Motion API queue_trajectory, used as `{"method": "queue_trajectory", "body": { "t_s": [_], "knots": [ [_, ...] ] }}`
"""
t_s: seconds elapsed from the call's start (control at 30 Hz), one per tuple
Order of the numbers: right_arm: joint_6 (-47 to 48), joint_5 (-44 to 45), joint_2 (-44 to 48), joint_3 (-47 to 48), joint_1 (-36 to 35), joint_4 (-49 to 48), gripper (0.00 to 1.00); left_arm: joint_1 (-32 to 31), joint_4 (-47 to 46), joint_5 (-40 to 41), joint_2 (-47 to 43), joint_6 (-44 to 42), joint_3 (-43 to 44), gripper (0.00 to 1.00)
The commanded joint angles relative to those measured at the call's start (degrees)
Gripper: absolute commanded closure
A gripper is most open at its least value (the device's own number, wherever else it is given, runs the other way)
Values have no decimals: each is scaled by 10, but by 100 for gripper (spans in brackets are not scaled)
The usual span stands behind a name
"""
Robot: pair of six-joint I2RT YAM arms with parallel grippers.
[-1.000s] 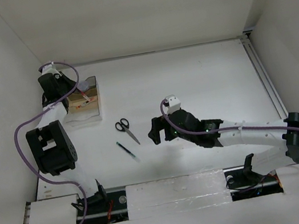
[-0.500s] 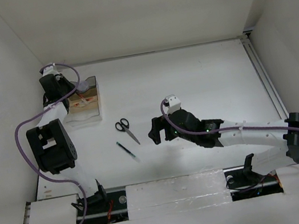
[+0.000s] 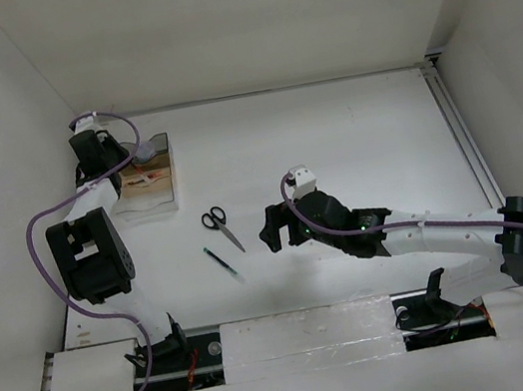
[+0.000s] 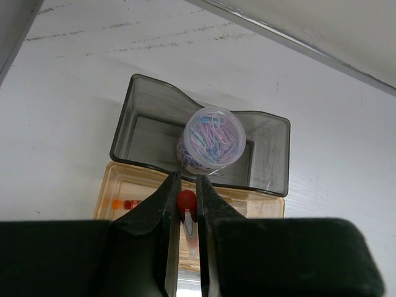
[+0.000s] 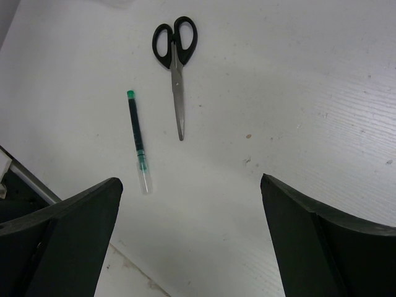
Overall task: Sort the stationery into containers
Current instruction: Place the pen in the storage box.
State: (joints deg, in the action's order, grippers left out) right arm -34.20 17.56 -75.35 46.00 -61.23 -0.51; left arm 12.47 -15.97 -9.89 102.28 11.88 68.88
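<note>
My left gripper (image 4: 187,178) is shut on the red pen (image 4: 186,202), which points down over the clear brownish box (image 4: 267,208). Just behind that box, a smoky grey container (image 4: 133,102) holds the round lilac cylinder (image 4: 213,137), full of coloured paper clips. From above, the left gripper (image 3: 122,165) hovers at the left side of the clear box (image 3: 163,199). The black-handled scissors (image 3: 218,224) and the dark pen (image 3: 224,264) lie on the table to the left of my open, empty right gripper (image 3: 273,229). In the right wrist view, the scissors (image 5: 176,65) and pen (image 5: 137,136) lie ahead of the gripper (image 5: 190,180).
The left wall stands close beside the two containers. A purple cable (image 3: 40,234) loops off the left arm. A small red-orange mark (image 4: 124,203) shows inside the brownish box. The arms' bases and a white ledge (image 3: 306,334) run along the near edge.
My left wrist has shifted slightly over the containers, still holding the red pen. The right arm, scissors and dark pen have not moved.
</note>
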Motion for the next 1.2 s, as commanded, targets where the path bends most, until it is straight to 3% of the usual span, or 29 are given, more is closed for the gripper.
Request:
{"method": "queue_trajectory", "body": {
  "t_s": [0.0,0.6,0.8,0.83,1.0,1.17],
  "knots": [
    [9,1,17,-5,-6,-28,0,0,-10,2,-6,-7,-10,100],
    [9,-4,12,-15,-6,-34,0,0,41,-72,22,65,13,99],
    [9,1,17,-15,-6,-34,0,0,46,-79,27,70,13,87],
    [9,1,17,-15,-6,-34,0,0,46,-79,27,70,13,78],
    [9,-4,17,-15,-6,-34,0,0,41,-84,14,70,8,58],
    [9,-4,17,-15,-6,-34,0,0,41,-91,-15,70,3,54]
  ]
}}
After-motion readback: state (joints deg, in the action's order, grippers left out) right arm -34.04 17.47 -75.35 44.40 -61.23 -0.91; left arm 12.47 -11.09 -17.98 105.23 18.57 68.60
